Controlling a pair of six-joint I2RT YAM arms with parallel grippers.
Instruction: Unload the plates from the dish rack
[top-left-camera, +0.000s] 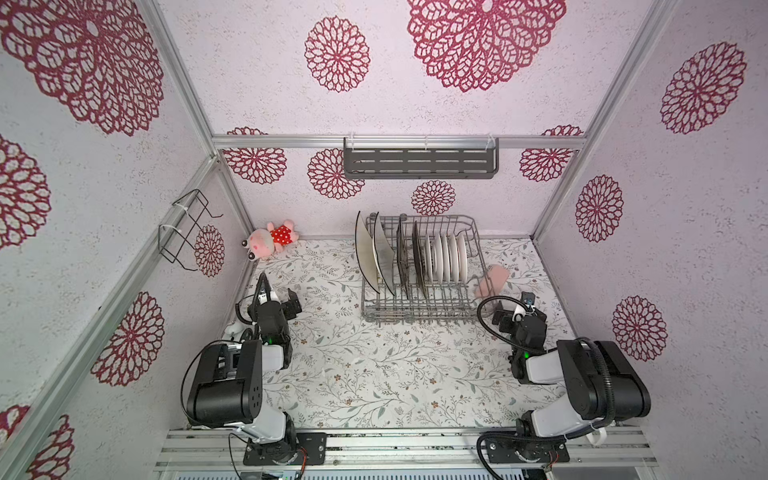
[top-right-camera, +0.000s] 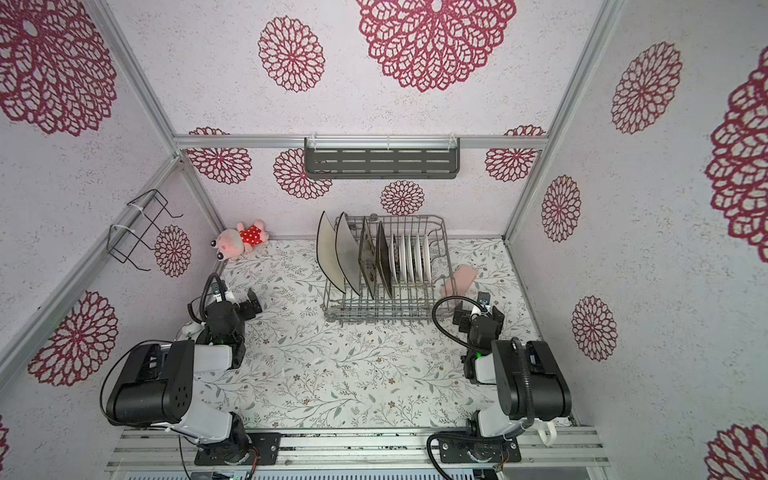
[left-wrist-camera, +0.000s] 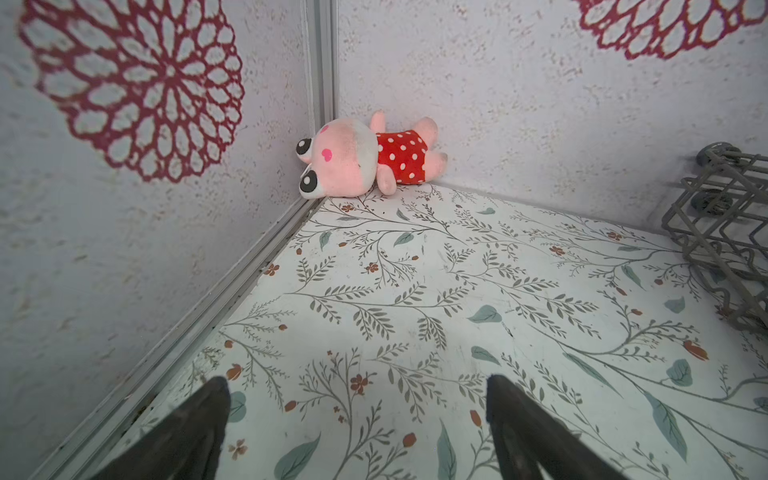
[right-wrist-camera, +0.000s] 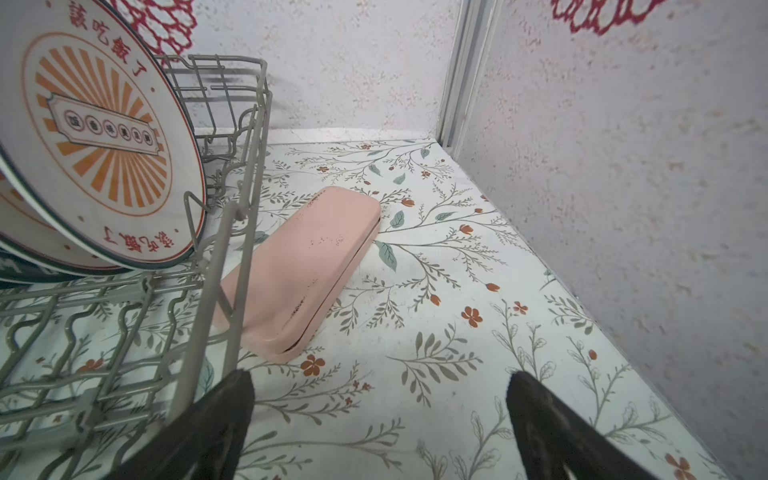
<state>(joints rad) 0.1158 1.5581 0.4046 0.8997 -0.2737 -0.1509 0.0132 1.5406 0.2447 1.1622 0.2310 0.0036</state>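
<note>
Plainly nothing has left yet: every plate stands on edge in the grey wire dish rack. The small round white plates sit closest to the right end effector, ahead of it and toward its inner side. The two dark brown square plates and two large white square plates with dark rims stand beyond them, nearer the left end effector. Both end effectors hover over the floral-patterned bench with jaws spread wide, holding nothing. The rack's corner wire lies just beside the right one's inner finger, and a pink oblong case lies ahead of it beside the rack. A pink plush toy in a red spotted dress lies well ahead of the left one. To do the first lift well, I judge the right end effector should rise above the rack's side, pinch the outermost round plate's top rim and lift straight up along the tines, since its neighbours stand close.
</note>
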